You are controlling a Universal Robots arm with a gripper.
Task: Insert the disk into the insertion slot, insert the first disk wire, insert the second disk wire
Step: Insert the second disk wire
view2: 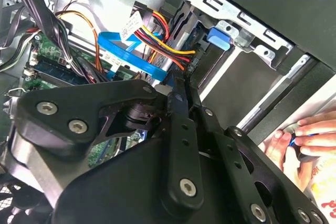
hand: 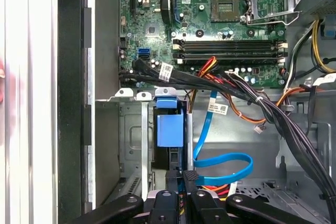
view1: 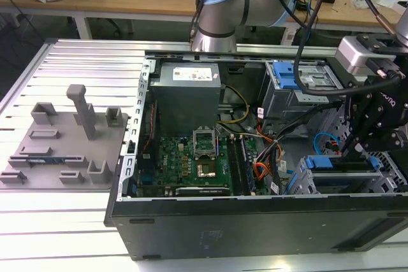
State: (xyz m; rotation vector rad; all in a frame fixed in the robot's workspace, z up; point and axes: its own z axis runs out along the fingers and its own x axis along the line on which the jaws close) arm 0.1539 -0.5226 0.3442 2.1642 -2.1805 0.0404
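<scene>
Now look at the disk [hand: 170, 124]: in the first wrist view you see its bright blue carrier frame end-on, standing upright inside the insertion slot [hand: 132, 135], the grey metal cage at the case's front corner. In the exterior view the same blue frame [view1: 319, 162] sits in the perforated cage [view1: 389, 173] toward the exterior view's right, with the taller cage carrying a blue latch [view1: 290, 74] further back. A flat blue data cable [hand: 223, 163] loops beside the slot, and a bundle of red, yellow and orange wires [view2: 163, 40] runs close to it.

Your gripper [hand: 179, 192] hangs just above the disk's rear edge, its black fingers drawn close together around a small dark connector [hand: 190, 176] with coloured wires behind it; it looks pinched on that plug. The arm [view1: 376, 106] reaches down into the open computer case [view1: 255, 221] from the exterior view's right, wrist turned steeply downward. A person's hand [view2: 304, 137] rests outside the case wall in the second wrist view.
</scene>
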